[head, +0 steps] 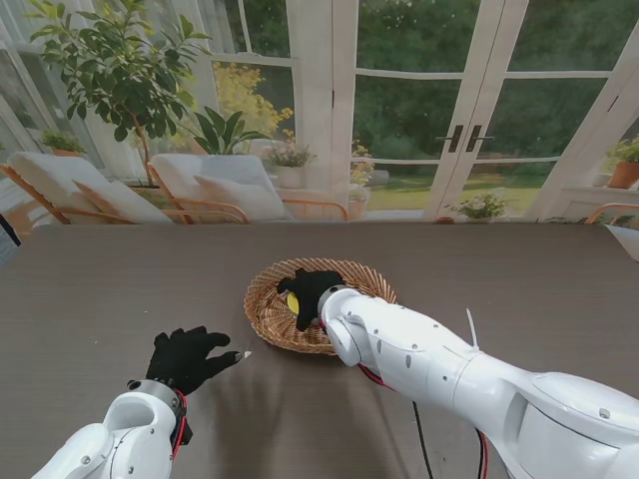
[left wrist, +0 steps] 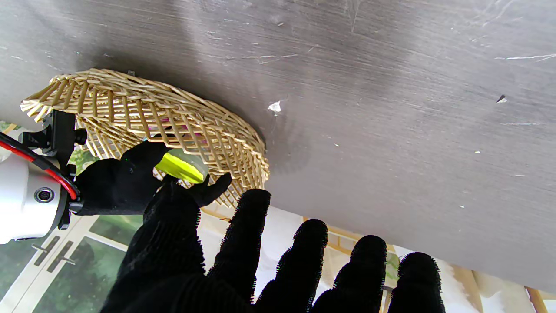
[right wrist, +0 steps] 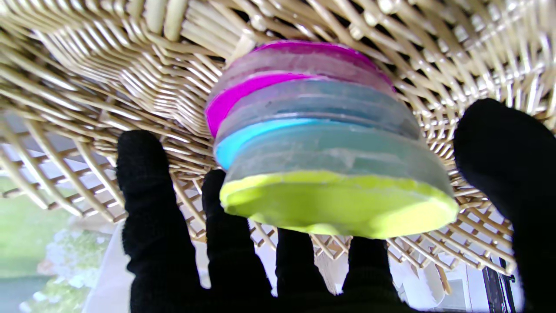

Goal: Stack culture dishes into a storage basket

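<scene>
A round wicker basket point(head: 262, 311) sits mid-table. Inside it is a stack of culture dishes: a magenta one point(right wrist: 243, 91) at the base, a blue one point(right wrist: 252, 134) on it, and a yellow one point(right wrist: 339, 204) on top, shifted slightly off centre. My right hand point(head: 308, 292) hovers over the basket with its fingers spread around the stack. A gap shows between the thumb point(right wrist: 508, 156) and the yellow dish point(head: 293, 301). My left hand point(head: 185, 357) is open, palm down, fingers spread over bare table to the left of the basket and nearer to me.
A small white scrap point(head: 246, 353) lies on the dark table point(head: 479, 269) between my left fingertips and the basket. Beyond the table's far edge are lounge chairs, plants and glass doors. The right arm's cable point(head: 414, 419) hangs beneath its forearm.
</scene>
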